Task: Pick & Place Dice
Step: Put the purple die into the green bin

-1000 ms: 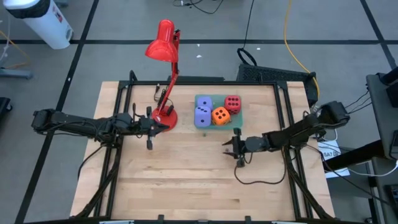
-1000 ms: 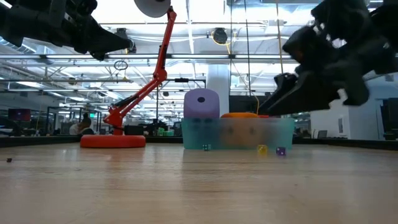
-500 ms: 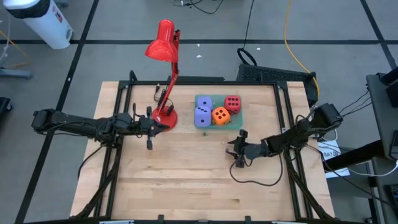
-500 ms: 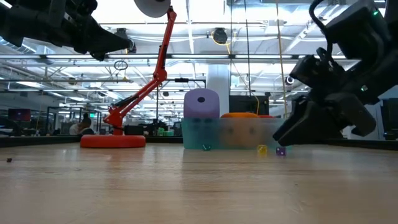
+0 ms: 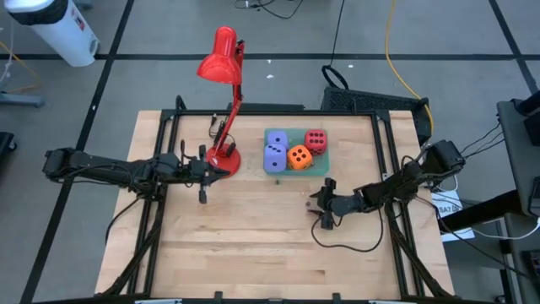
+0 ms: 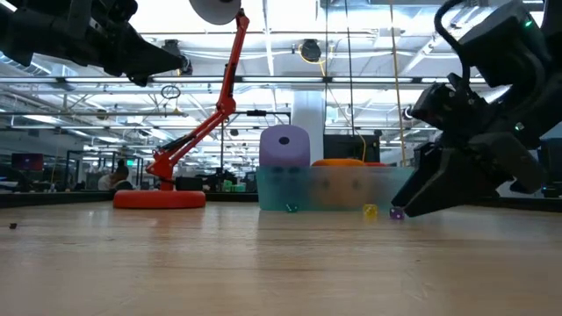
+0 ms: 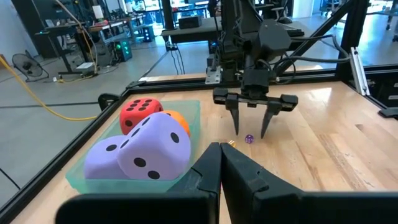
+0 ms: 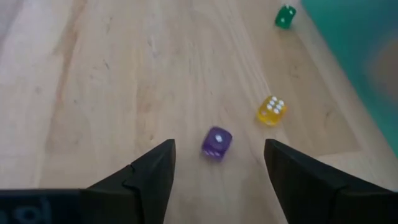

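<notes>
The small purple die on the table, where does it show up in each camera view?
High view: too small to pick out.
Low view: small purple die on the wood, by the right gripper.
Left wrist view: die under the right gripper's open fingers.
Right wrist view: die centred between the fingers.
Shared landmark: the yellow die beside it.

Second lavender die (image 7: 102,160) half hidden behind first (image 7: 154,149) in left wrist view. Orange die (image 7: 178,122) mostly covered, red die (image 7: 140,112) partly. Teal tray (image 8: 348,43) blurred, cut by frame edge in right wrist view. From above I can't tell small table dice (image 5: 307,195) apart. Lamp (image 6: 215,9) head cropped in low view.
</notes>
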`<act>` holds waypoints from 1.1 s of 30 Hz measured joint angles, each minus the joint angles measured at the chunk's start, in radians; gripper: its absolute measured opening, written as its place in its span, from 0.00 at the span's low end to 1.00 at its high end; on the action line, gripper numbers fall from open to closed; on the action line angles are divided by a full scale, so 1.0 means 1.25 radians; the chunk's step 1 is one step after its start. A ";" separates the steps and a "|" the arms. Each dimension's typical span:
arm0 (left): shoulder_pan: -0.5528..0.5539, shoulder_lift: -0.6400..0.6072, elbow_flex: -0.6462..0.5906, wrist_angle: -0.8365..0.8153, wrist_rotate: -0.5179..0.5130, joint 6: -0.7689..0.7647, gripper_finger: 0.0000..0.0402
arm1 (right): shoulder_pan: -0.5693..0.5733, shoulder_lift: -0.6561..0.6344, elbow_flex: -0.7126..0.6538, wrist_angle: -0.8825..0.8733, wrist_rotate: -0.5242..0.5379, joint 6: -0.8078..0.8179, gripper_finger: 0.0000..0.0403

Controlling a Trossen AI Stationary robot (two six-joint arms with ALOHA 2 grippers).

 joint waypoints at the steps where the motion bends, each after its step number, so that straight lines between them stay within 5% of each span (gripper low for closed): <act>1: 0.000 0.000 0.000 0.000 0.000 0.000 0.04 | 0.000 0.000 0.000 -0.007 0.000 0.000 0.58; 21: -0.001 0.000 0.000 0.000 0.000 0.008 0.04 | -0.032 0.001 -0.012 0.023 -0.065 -0.042 0.56; 33: -0.001 0.000 0.000 0.000 0.000 0.008 0.04 | -0.035 0.101 -0.011 0.128 -0.077 -0.035 0.53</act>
